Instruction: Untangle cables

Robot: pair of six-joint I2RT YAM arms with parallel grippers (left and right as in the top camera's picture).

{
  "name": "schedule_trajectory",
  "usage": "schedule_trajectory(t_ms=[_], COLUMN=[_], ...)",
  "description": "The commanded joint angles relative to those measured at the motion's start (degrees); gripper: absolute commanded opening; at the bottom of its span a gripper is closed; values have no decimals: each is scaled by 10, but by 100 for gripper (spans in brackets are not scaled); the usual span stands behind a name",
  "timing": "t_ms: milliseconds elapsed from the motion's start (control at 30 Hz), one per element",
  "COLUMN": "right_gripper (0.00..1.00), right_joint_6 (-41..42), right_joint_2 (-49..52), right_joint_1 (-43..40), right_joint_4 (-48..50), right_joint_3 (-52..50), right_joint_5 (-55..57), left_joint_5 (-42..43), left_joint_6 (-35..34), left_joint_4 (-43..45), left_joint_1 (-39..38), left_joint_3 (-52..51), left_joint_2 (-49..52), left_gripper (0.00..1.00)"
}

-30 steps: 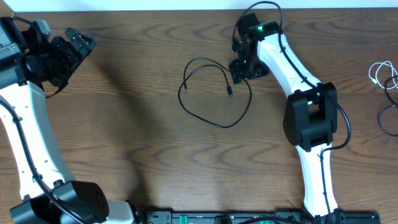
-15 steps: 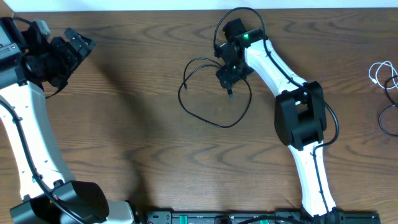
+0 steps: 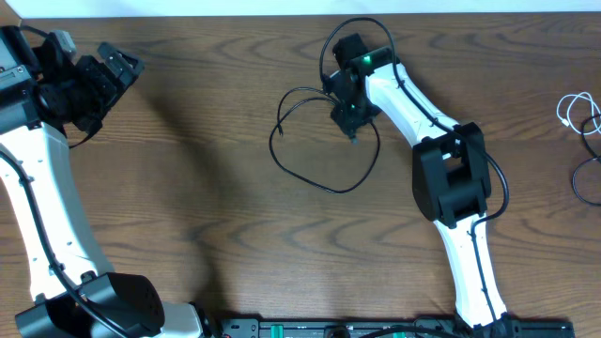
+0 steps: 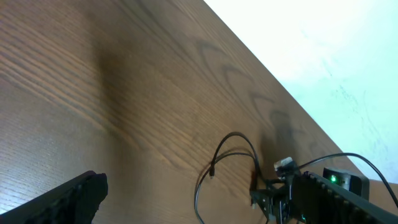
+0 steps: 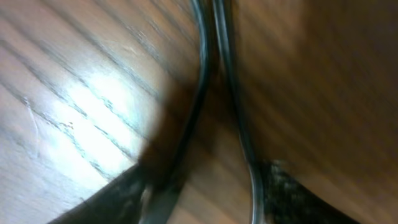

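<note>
A thin black cable (image 3: 331, 189) is seen lying in one open loop on the wooden desk (image 3: 188, 207), at about the middle of its far half. The right tool (image 3: 350, 120) is lowered onto the upper right part of that loop, where a short free end with a small plug hangs inside the ring. From the left wrist camera the same loop (image 4: 235, 133) is seen in the distance, with the right arm just beside it.

In the right wrist view, two dark strands of the cable (image 5: 202, 68) run side by side, close together, between the blurred fingertips (image 5: 121, 196). The picture is too smeared for certainty. The tips seem to stand on either side of the strands, but whether they are pinched cannot be told.

The left tool (image 3: 117, 68) is held well to the left of the black cable, near the far left corner of the desk, with its fingers spread wide and nothing between them. Both of its fingers (image 4: 68, 199) show in its own camera.

A thin white cable (image 3: 566, 108) is found well to the right of the black loop, at the picture's edge. A second dark cable (image 3: 576, 180) lies just below it, apart from the loop.
</note>
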Motion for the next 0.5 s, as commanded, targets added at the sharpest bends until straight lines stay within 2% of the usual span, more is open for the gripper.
schedule_trajectory(t_ms=[0, 33, 67, 100, 233, 467], right_gripper=[33, 23, 4, 1, 1, 1], right_joint_6=[12, 16, 31, 45, 108, 113], right_joint_2=[23, 23, 23, 23, 22, -29], right_joint_1=[6, 6, 6, 6, -5, -50], right_joint_4=[-17, -20, -26, -28, -41, -110], right_joint_3=[-45, -47, -47, -47, -35, 33], right_joint_5=[-5, -5, -5, -5, -4, -12], left_joint_5=[-5, -5, -5, -5, -5, -5], left_joint_6=[1, 1, 1, 1, 1, 1], left_joint_4=[-1, -1, -1, -1, -1, -1], left_joint_1=[1, 1, 1, 1, 1, 1], left_joint_3=[-1, -1, -1, -1, -1, -1], left_joint_2=[0, 0, 0, 0, 0, 0], left_gripper=[100, 100, 100, 100, 100, 100])
